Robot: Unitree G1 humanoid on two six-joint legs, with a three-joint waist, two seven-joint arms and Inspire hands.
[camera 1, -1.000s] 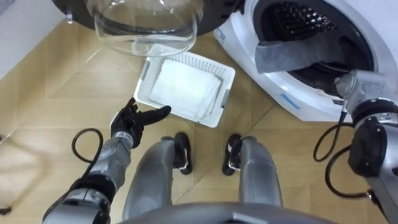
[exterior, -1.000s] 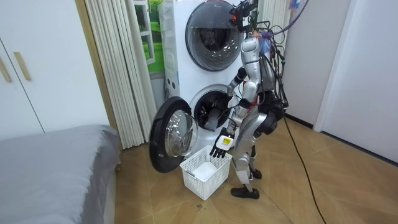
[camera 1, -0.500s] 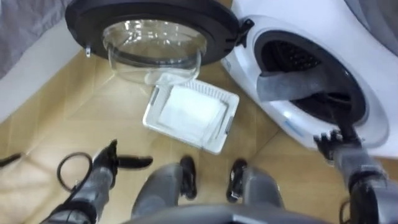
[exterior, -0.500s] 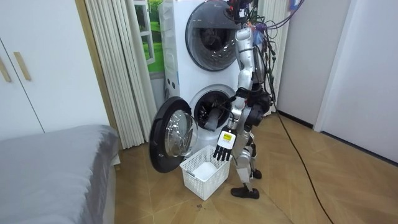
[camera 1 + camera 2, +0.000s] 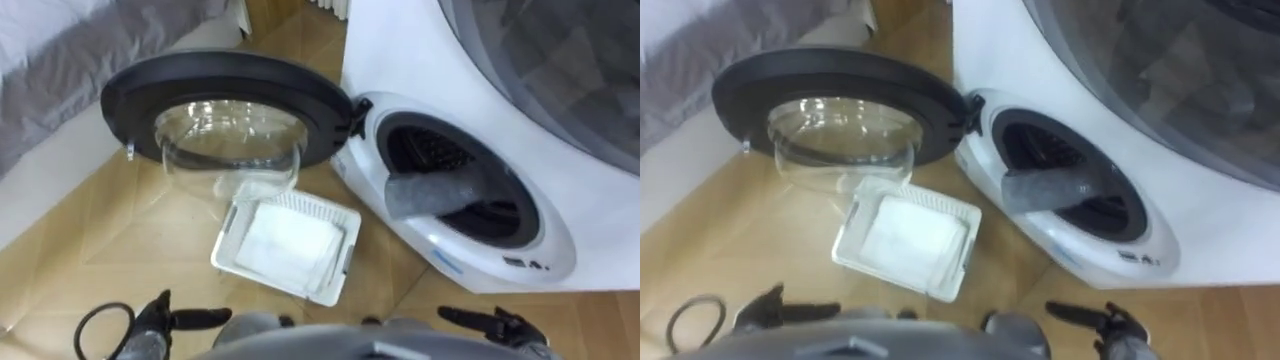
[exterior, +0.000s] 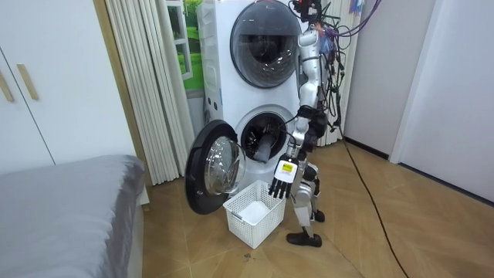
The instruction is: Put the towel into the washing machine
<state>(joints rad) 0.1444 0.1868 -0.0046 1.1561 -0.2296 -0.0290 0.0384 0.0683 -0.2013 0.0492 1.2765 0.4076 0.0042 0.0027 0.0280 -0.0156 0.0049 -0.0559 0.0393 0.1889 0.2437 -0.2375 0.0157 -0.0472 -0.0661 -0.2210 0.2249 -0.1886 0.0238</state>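
The left hand (image 5: 185, 320) is empty with its fingers out straight, low over the floor in front of the washing machine (image 5: 550, 240). The right hand (image 5: 497, 323) is empty too, with its fingers spread, below the washing machine's round hole. The grey towel (image 5: 432, 194) lies in that hole, at its front edge. The washing machine's door (image 5: 225, 110) is wide open. A white basket (image 5: 228, 232) holding a white cloth (image 5: 290, 245) sits on the floor in front of the washing machine, just under the door.

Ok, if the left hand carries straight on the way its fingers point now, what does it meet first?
Probably the white basket. In the room view the left hand hangs open, fingers pointing down by its rim. The eye view puts it slightly short, so it may reach the wooden floor instead.
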